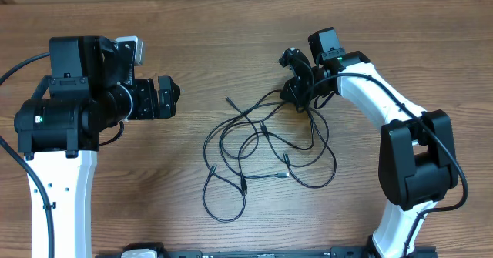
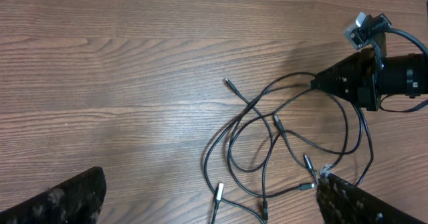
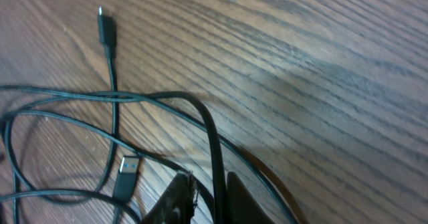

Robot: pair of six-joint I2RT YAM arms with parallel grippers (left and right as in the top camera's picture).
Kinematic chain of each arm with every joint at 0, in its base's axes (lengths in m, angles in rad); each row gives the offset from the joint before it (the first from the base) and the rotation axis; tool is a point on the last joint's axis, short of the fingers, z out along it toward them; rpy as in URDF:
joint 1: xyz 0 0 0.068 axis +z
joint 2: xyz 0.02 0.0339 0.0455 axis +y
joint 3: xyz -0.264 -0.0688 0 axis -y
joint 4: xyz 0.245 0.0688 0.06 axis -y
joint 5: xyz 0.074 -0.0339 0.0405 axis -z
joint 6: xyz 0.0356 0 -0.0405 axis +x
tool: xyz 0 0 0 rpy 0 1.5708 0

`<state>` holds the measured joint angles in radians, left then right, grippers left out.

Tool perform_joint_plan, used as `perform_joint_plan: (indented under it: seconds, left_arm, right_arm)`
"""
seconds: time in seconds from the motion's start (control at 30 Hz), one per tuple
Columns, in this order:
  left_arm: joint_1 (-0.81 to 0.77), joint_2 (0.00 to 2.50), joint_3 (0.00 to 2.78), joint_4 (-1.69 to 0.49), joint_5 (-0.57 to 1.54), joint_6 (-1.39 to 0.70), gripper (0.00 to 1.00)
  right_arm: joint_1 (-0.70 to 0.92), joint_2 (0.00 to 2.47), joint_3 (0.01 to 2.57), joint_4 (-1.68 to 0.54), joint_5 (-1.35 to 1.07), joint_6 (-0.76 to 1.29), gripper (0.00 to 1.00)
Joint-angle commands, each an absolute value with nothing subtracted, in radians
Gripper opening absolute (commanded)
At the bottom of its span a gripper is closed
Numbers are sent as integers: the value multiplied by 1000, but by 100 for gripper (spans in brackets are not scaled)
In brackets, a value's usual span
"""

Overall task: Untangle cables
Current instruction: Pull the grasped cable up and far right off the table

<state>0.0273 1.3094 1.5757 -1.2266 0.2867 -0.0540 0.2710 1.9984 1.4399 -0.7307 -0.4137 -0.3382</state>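
The cables (image 1: 266, 146) are several thin black cords lying in loose overlapping loops on the wooden table, with plug ends spread around. My right gripper (image 1: 299, 98) is at the far edge of the tangle, shut on one black cable strand. In the right wrist view that strand (image 3: 212, 144) runs between the closed fingers (image 3: 215, 197). My left gripper (image 1: 171, 98) is open and empty, to the left of the tangle and apart from it. In the left wrist view its fingers (image 2: 210, 204) are spread wide, with the cables (image 2: 281, 137) ahead.
A silvery plug (image 2: 220, 190) lies well beyond my left fingers. A USB plug (image 3: 127, 174) and a small plug (image 3: 103, 30) lie near my right gripper. The wooden table (image 1: 231, 42) extends beyond the tangle. The arm bases stand at the left and right.
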Motion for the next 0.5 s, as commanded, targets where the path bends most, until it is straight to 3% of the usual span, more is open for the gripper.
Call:
perform_joint_plan:
  seconds: [0.0, 0.27, 0.47]
  left_arm:
    - [24, 1308, 1589, -1226, 281, -67, 100]
    - [24, 1308, 1589, -1226, 281, -67, 100]
    - [24, 1308, 1589, -1226, 281, -67, 100]
  right_arm:
    - [274, 1991, 1466, -731, -420, -345, 4]
    - [274, 1983, 1471, -736, -421, -345, 4]
    - [274, 1908, 1586, -859, -421, -341, 4]
